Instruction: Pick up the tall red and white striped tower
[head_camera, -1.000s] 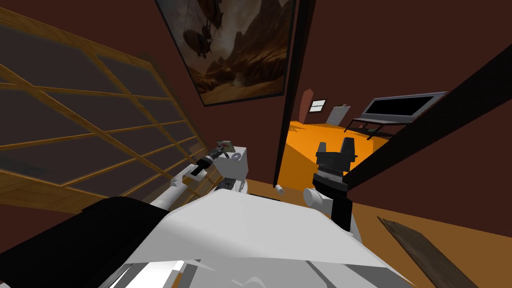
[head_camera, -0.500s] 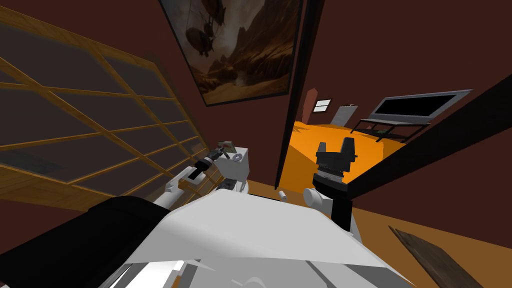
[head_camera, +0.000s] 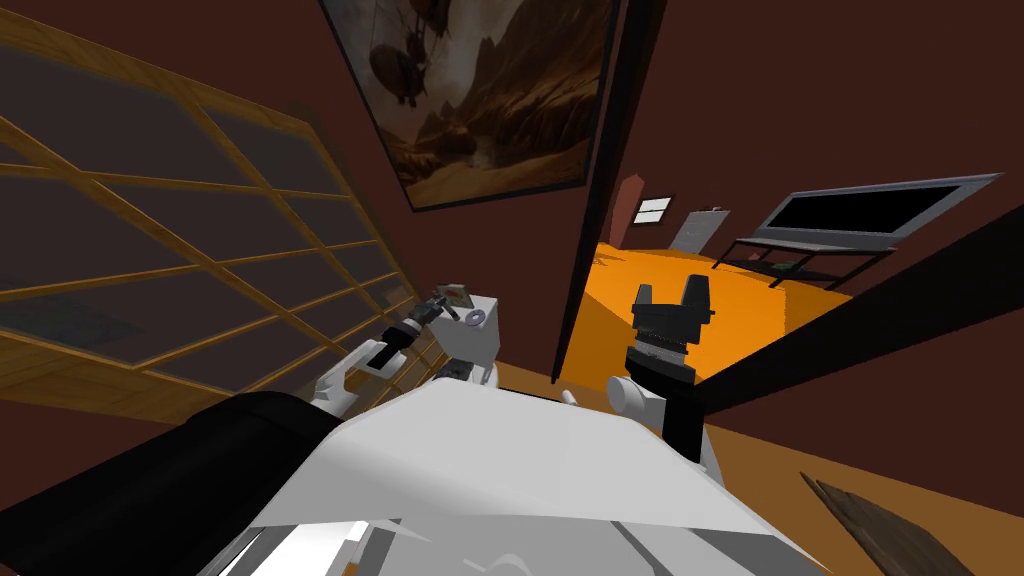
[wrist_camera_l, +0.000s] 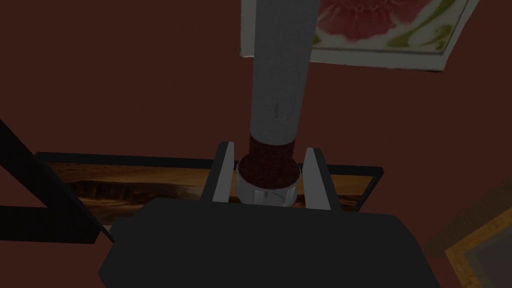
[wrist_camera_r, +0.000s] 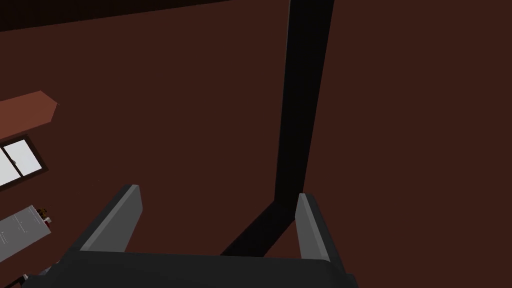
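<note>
In the left wrist view my left gripper (wrist_camera_l: 270, 150) is shut on the foot of the tall tower (wrist_camera_l: 277, 90). The tower is a pale grey-white column with a dark red band and a white ring at its base. Both fingers (wrist_camera_l: 223, 170) press the sides of that base, and the column runs away from the hand, its far end out of sight. From the head camera the left gripper (head_camera: 437, 305) is raised over a small white stand (head_camera: 483, 345). My right gripper (head_camera: 672, 300) is held up in front of me, open and empty, with its fingers (wrist_camera_r: 122, 215) wide apart.
A wooden lattice window (head_camera: 180, 230) fills the wall on my left, with a large painting (head_camera: 480, 90) ahead. A dark door frame (head_camera: 600, 200) borders an opening onto an orange floor (head_camera: 680, 290) with a TV stand (head_camera: 850, 215). A dark plank (head_camera: 880, 530) lies at my right.
The whole head view has swung, so the doorway and TV stand sit further right: my own turn. My left elbow has dropped slightly. The grip on the tower is unchanged.
</note>
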